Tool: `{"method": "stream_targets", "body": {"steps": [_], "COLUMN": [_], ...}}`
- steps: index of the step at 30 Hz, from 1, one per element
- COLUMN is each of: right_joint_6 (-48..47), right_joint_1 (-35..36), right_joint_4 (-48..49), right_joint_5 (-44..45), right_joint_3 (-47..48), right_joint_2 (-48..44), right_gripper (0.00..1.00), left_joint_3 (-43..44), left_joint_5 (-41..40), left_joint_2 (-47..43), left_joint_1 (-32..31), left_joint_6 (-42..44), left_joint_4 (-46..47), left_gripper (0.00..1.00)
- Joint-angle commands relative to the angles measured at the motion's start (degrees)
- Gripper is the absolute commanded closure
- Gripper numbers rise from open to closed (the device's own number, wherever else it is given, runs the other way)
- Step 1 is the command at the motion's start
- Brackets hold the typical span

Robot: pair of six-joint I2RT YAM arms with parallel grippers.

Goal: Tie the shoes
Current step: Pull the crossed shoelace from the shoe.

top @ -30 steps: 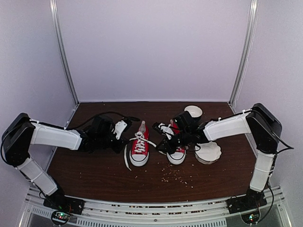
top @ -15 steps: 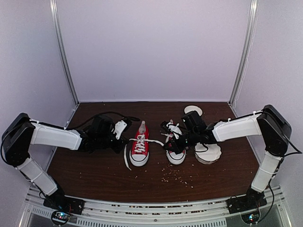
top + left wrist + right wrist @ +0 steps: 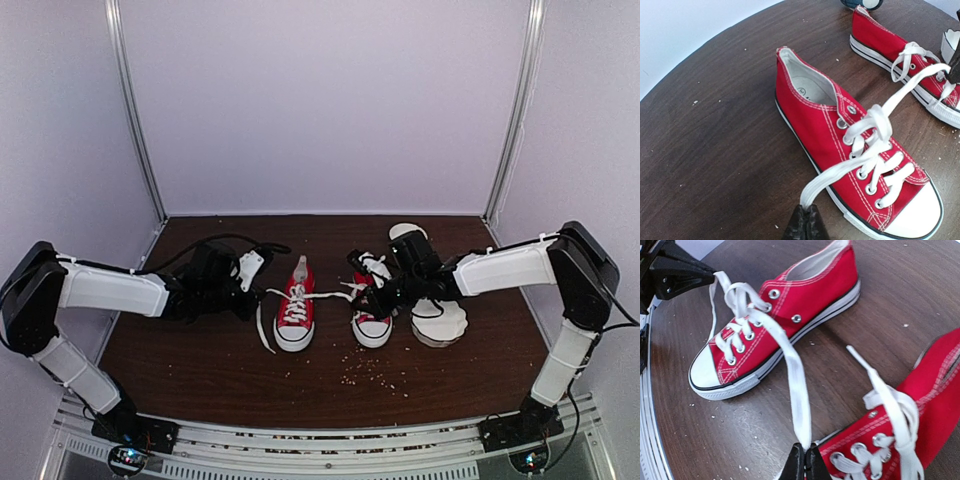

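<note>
The tabletop (image 3: 200, 370) carries the shoes side by side near its middle, toes toward the arm bases, with both arms reaching in low from either side. The left shoe (image 3: 294, 312) is the one being worked. Its laces (image 3: 875, 120) cross over each other just above the top eyelets, and each runs out to one arm. The right shoe (image 3: 372, 318) sits just beside it, its own laces already tied in a bow over the tongue. A white plate (image 3: 440, 322) lies on its far side under the right arm. The left claw (image 3: 807, 225) is clenched on the left end (image 3: 812, 192), out beside the laces. The right claw (image 3: 805, 462) is clenched on the right end (image 3: 801, 425), which spans across to just in front of the right shoe. Both strands look fairly straight, so the step in hand appears to be drawing the first crossing snug — no loop or bow is formed yet. Next, I judge, the pull should be even and outward until the crossing seats on the tongue. One claw will then have to let go and regrip nearer the shoe to fold a loop — without letting the crossing slacken or dragging the light shoe sideways.
</note>
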Motion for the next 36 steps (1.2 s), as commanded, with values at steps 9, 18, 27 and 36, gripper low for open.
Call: {"method": "stream_targets", "body": {"steps": [9,18,27,36], "right_joint_6": [2.0,2.8,2.2,2.4], "right_joint_1": [-3.2,-5.1,-5.7,-0.4], "right_joint_4": [0.2,0.5,-0.6,3.3], "right_joint_5": [6.7,9.6,9.3,-4.6], "right_joint_3": [-4.3,-7.3,-7.3,-1.5], "right_joint_2": [-7.8,-11.9,-12.9,-5.9], "right_gripper": [1.00,1.00,1.00,1.00], "left_joint_3": [-3.0,-2.7,-3.9,-5.3], "left_joint_5": [-9.9,-13.9,-15.5,7.8], "left_joint_2": [-4.9,-4.5,-6.4,-7.0], "left_joint_1": [0.4,0.9,1.0,-0.1], "left_joint_6": [0.9,-0.4,-0.4,3.4], "left_joint_4": [1.4,0.0,1.0,8.6], "left_gripper": [1.00,1.00,1.00,1.00]}}
